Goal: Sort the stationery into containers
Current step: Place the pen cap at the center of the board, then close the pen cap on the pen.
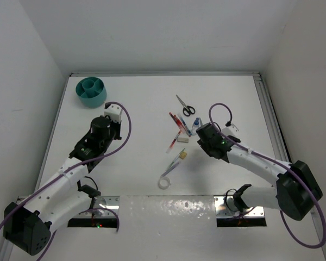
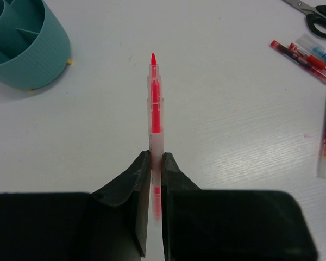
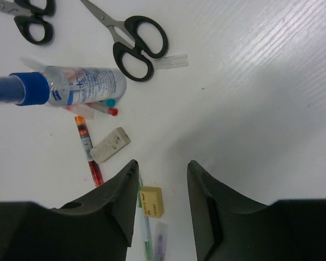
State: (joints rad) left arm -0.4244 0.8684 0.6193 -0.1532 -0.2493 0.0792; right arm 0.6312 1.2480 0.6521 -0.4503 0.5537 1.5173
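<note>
Left gripper (image 2: pixel 156 160) clamped on slim translucent pen (image 2: pixel 155 103) with red pointed tip, ribbed teal plastic cup (image 2: pixel 30 60) near, ahead-left, right gripper (image 3: pixel 162 166) partly open above tan block eraser (image 3: pixel 151 201), black-handled scissors (image 3: pixel 133 46) beyond

The organiser cup (image 1: pixel 91 91) stands in the far left corner of the counter (image 1: pixel 141 157). Right of centre, scissors (image 1: pixel 186 105) lie farthest back. Nearer lie pens (image 1: pixel 177 122), with a glue bottle (image 1: pixel 196 127) to their right and an eraser (image 1: pixel 180 138) before them. The tape ring (image 1: pixel 164 182) lies nearest.
</note>
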